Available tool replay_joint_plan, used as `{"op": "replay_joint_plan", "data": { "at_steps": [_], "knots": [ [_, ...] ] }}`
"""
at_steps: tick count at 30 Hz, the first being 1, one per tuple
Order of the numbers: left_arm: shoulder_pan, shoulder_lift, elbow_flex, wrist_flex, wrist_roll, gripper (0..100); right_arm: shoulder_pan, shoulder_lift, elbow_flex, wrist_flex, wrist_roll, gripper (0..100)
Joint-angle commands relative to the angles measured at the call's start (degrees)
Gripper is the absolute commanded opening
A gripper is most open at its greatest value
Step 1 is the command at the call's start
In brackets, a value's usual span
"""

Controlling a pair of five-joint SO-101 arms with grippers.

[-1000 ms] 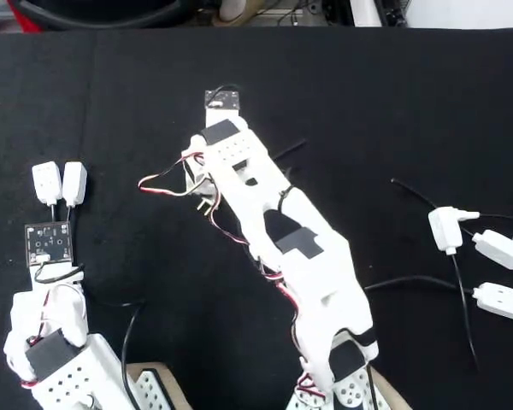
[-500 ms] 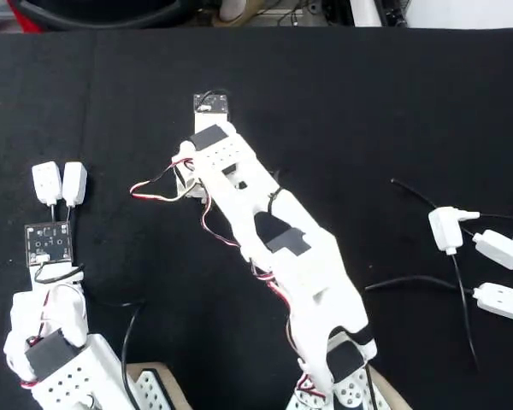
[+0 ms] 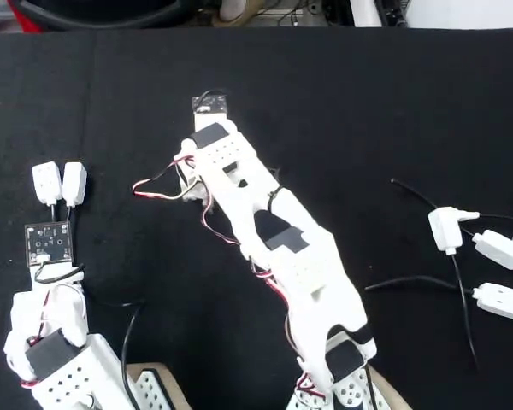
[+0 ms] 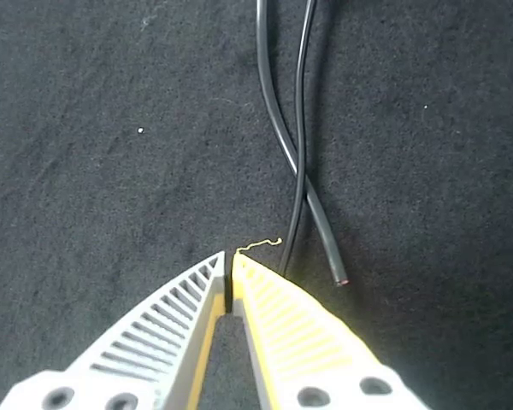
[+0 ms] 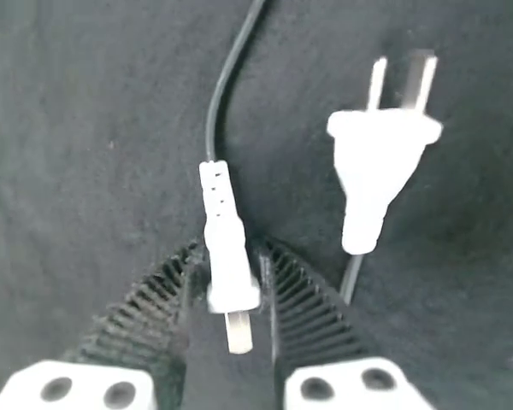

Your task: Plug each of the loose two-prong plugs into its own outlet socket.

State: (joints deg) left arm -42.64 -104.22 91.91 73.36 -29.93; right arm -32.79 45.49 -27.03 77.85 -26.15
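My right gripper [image 5: 229,252] is shut on a slim white two-prong plug [image 5: 221,222], its prongs pointing back toward the wrist and its black cable trailing away. A second white plug [image 5: 380,162] lies loose on the cloth just beside it, prongs pointing away. In the high view the right arm [image 3: 265,231] stretches to the table's middle and covers both plugs. My left gripper [image 4: 231,256] is shut on nothing, resting on the cloth next to two black cables [image 4: 301,171]. Those cables lead to two white sockets [image 3: 60,182] ahead of the left arm [image 3: 51,342].
Three more white plug or socket pieces [image 3: 487,256] with black cables lie at the table's right edge. Red and white servo wires [image 3: 158,184] loop out beside the right wrist. The black cloth [image 3: 368,111] covers the whole table.
The right arm has swung a little to the left and farther back over the table; it is still moving. The left arm has stayed still.
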Motion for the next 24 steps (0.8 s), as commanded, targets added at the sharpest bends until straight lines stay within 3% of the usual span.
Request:
{"op": "replay_joint_plan", "data": {
  "at_steps": [1,7,12,15,20,24],
  "knots": [
    [0.66,-0.18,0.13,-0.26,-0.62,3,-1.93,-0.22,-5.49,9.58,8.70,1.4],
    [0.66,-0.18,0.13,-0.26,-0.62,3,-1.93,-0.13,-5.67,23.03,20.31,1.4],
    [0.66,-0.18,0.22,-0.26,-0.62,3,-3.25,-1.10,4.26,23.21,25.76,1.8],
    [0.66,-0.18,0.22,-0.26,-0.62,3,-3.69,-1.10,8.66,23.03,27.25,3.1],
    [0.66,-0.18,0.22,-0.18,-0.62,3,-2.46,-1.01,10.77,23.03,27.25,15.6],
    [0.57,-0.18,0.22,-0.18,-0.62,3,-2.55,-1.19,10.15,23.03,27.16,16.0]
  ]
}}
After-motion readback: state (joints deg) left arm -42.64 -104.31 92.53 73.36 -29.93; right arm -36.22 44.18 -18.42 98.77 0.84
